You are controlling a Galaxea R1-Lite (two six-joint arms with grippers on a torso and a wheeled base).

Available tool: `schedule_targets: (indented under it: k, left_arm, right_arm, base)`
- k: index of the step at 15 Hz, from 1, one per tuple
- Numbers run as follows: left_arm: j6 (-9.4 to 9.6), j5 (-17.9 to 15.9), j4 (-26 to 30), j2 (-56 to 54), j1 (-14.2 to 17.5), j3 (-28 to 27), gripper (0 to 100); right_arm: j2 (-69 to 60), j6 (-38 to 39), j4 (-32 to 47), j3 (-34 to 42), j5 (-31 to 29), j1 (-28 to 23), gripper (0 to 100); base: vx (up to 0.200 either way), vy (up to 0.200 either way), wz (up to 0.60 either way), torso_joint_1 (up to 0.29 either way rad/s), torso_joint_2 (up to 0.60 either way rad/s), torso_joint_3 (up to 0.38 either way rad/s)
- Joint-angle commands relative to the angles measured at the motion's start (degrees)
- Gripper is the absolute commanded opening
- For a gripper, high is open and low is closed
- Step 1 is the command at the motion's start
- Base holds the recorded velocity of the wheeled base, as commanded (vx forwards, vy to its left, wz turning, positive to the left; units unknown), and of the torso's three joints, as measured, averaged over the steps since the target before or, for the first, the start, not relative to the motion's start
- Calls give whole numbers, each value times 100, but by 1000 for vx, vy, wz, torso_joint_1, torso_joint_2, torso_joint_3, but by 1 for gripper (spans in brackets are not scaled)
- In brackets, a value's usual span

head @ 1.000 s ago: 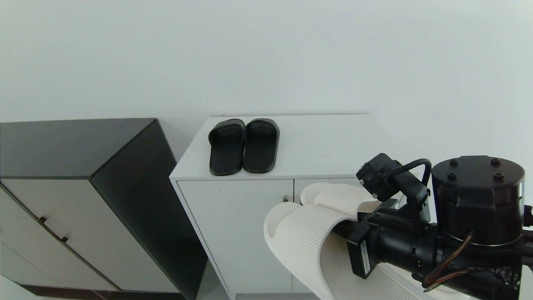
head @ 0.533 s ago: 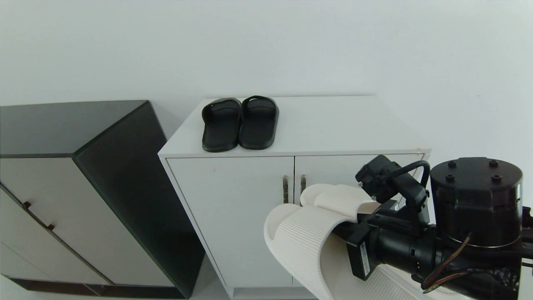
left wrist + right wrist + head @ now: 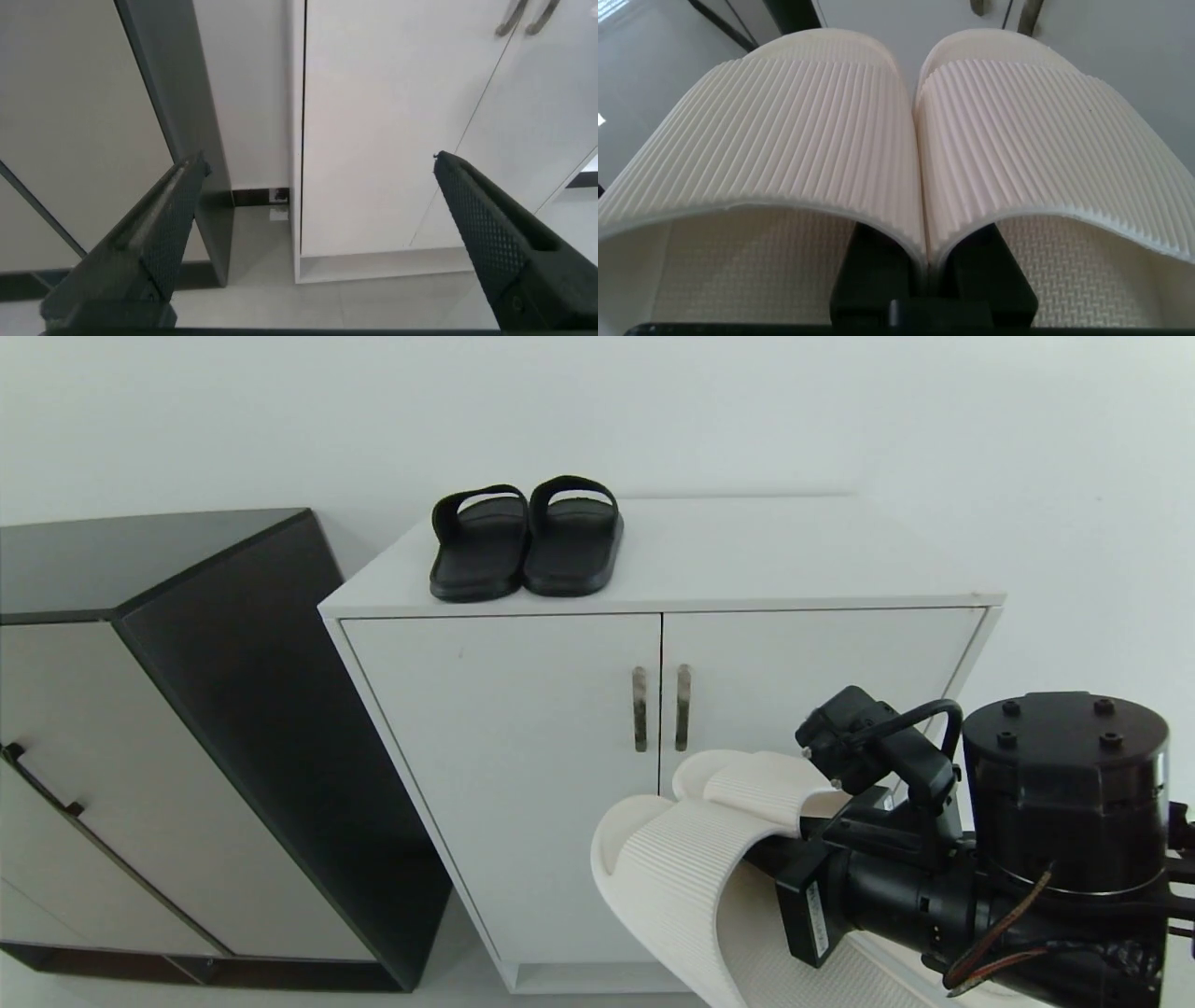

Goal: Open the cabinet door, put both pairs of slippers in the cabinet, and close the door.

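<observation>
A domestic setting, probably a hallway or entryway, is suggested. A white two-door cabinet [image 3: 523, 784] with slim metal handles [image 3: 639, 707] is set against a plain white wall [image 3: 653, 411], and a dark cabinet [image 3: 271, 728] with beige fronts is placed just beside it. Black slippers [image 3: 527, 537] are laid on the white cabinet's top, white slippers [image 3: 691, 859] are seen before its doors, and a pale floor [image 3: 374, 308] lies below.

No text, number or sign can be read: the white cabinet [image 3: 504, 756], black slippers [image 3: 569, 546] and white slippers [image 3: 681, 877] show no legible print, and the pale label [image 3: 818, 915] on the right arm [image 3: 896, 905] is too small to make out.
</observation>
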Motion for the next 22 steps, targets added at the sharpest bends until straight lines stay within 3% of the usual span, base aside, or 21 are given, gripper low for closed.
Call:
schedule_targets:
  k: [1,13,21,22]
  left_arm:
    - [-4,-2,0,7,-1,0,100]
    - [13,-11,0,7,-1,0,100]
    - [22,-29,18,297,-81,0,100]
    - [119,-29,9,341,-151,-9,100]
  right_arm:
    - [19,-1,-4,7,-8,7,0]
    - [37,-9,-4,59,1,7,0]
    - [107,-1,-30,77,19,7,0]
    - [81,-9,-30,77,19,16,0]
  base:
    - [0,0,0,-154,481,330]
    - [0,0,0,-77,435,351]
    - [0,0,0,0,34,33]
    - [0,0,0,0,0,0]
